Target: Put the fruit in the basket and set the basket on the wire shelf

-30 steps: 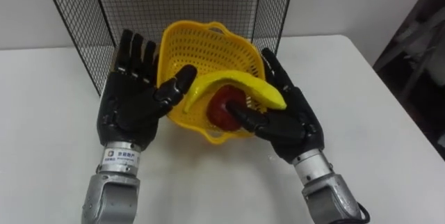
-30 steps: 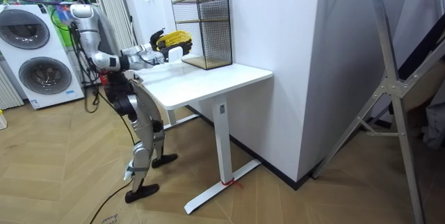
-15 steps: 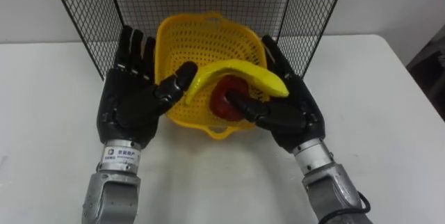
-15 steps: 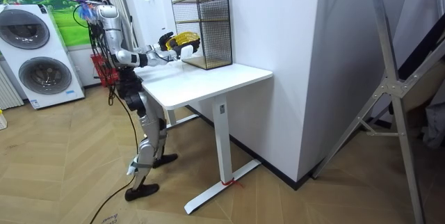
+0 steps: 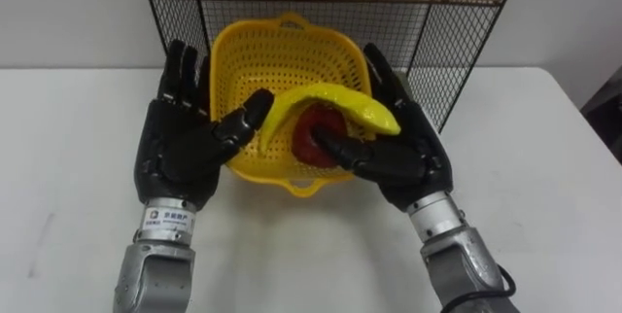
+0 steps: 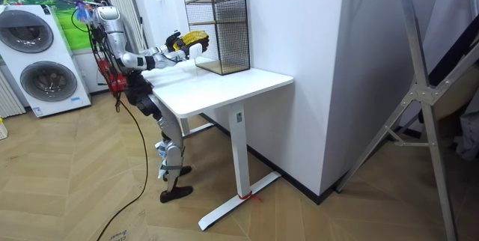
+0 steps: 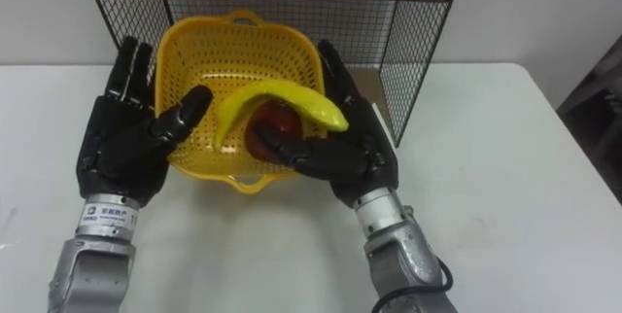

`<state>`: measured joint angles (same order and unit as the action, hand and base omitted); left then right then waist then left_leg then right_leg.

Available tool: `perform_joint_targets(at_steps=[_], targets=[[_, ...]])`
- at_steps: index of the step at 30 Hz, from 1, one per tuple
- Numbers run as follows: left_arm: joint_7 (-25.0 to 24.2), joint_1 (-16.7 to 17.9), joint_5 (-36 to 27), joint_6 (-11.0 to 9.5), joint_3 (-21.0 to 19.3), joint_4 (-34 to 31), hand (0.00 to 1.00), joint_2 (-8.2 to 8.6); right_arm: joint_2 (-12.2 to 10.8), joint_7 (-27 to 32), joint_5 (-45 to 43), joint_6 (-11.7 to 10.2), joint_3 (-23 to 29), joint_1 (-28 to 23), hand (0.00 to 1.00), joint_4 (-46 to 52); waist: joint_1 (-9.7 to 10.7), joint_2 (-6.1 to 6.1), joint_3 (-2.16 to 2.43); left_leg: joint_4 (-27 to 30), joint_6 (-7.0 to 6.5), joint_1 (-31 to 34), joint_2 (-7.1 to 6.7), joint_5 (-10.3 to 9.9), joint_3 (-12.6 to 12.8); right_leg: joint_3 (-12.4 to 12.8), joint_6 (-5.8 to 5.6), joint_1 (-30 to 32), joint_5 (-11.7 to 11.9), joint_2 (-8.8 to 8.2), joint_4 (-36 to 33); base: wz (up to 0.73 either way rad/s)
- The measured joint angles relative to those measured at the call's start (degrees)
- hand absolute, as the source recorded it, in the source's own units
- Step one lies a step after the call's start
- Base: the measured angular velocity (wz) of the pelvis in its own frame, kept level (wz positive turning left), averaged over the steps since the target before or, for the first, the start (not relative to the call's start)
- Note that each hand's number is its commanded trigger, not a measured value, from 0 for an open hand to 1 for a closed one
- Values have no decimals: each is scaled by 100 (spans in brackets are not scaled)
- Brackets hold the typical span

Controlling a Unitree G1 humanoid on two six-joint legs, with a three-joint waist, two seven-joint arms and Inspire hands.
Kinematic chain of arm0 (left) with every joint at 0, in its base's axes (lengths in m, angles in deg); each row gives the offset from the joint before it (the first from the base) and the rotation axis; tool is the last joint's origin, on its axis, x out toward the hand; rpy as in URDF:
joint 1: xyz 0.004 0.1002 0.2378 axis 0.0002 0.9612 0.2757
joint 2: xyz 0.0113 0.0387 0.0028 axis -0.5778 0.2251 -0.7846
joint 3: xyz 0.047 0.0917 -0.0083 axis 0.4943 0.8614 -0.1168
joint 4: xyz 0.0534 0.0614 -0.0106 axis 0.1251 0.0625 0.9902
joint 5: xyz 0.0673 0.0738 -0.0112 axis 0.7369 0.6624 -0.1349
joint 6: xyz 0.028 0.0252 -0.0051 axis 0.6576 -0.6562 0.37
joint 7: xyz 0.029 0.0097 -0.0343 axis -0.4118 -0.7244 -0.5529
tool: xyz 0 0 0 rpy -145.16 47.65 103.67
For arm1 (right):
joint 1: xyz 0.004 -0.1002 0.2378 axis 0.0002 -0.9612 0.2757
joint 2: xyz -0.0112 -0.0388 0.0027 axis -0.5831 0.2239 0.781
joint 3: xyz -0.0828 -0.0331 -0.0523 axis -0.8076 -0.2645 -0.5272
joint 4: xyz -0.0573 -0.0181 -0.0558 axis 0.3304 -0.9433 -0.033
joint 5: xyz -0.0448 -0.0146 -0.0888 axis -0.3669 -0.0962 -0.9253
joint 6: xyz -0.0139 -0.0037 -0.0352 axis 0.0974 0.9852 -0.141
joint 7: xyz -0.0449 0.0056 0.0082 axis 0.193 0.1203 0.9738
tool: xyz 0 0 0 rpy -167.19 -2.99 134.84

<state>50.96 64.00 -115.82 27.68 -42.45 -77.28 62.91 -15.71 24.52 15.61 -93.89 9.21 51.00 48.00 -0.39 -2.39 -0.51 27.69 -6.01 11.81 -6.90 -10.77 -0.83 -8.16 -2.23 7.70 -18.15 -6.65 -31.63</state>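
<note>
The white counter (image 5: 544, 177) spreads across the eye views, and in the room view the robot stands at its end on the room view's left, both arms stretched out over the top. At 12 o'clock, against the wall, stands the black wire shelf (image 5: 457, 31), with a wooden board as its upper level and an open compartment below. The yellow basket (image 5: 282, 60) is just in front of that lower opening, tilted toward the robot, its far handle at the mesh; the room view shows it lifted off the counter. The left hand (image 5: 180, 148) lies at the basket's 9 o'clock and the right hand (image 5: 403, 153) at its 3 o'clock, each with fingers straight and flat against the outer wall, so the basket is carried between the two palms. Both thumbs reach inward over the near rim, the left thumb toward the banana's end, the right thumb across the red fruit. The banana (image 5: 330, 104) lies inside the basket, arching from 9 o'clock toward 3 o'clock. The red fruit (image 5: 311, 133) sits beneath it, toward the basket's 6 o'clock side.
</note>
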Motion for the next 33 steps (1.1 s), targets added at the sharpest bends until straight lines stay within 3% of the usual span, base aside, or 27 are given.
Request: perform_joint_targets(at_steps=[5,10,14,20,25,33], targets=[[-5,0,6,-25,13,0,0,-56,-60,10,-25,72,67,32,0,69,-26,-21,-11,-431,82,-159,133,212,-21,-22,77,-200,310,209,608,-7],[-5,0,6,-54,19,0,0,-60,-60,16,-48,66,83,32,0,288,20,-29,-31,-503,90,-155,163,243,-20,3,71,-224,399,257,758,-2],[-5,-11,8,-95,67,0,0,-57,-60,16,-69,66,116,47,0,298,0,10,-79,-552,96,-232,230,254,15,14,84,-360,519,321,975,-8],[-6,-106,7,-172,137,0,0,-55,-40,16,-51,62,167,67,0,300,31,74,-96,-601,108,-280,261,262,-6,31,87,-478,643,387,1208,-1],[-6,-111,14,-175,157,1,0,-56,-43,28,-62,62,195,67,0,310,50,145,-82,-694,112,-333,247,309,1,60,86,-493,646,380,1214,0],[-4,-119,194,-168,161,35,0,-64,-37,179,-203,62,200,67,0,494,123,153,-78,-860,162,-418,255,381,15,80,97,-546,715,391,1334,0]])
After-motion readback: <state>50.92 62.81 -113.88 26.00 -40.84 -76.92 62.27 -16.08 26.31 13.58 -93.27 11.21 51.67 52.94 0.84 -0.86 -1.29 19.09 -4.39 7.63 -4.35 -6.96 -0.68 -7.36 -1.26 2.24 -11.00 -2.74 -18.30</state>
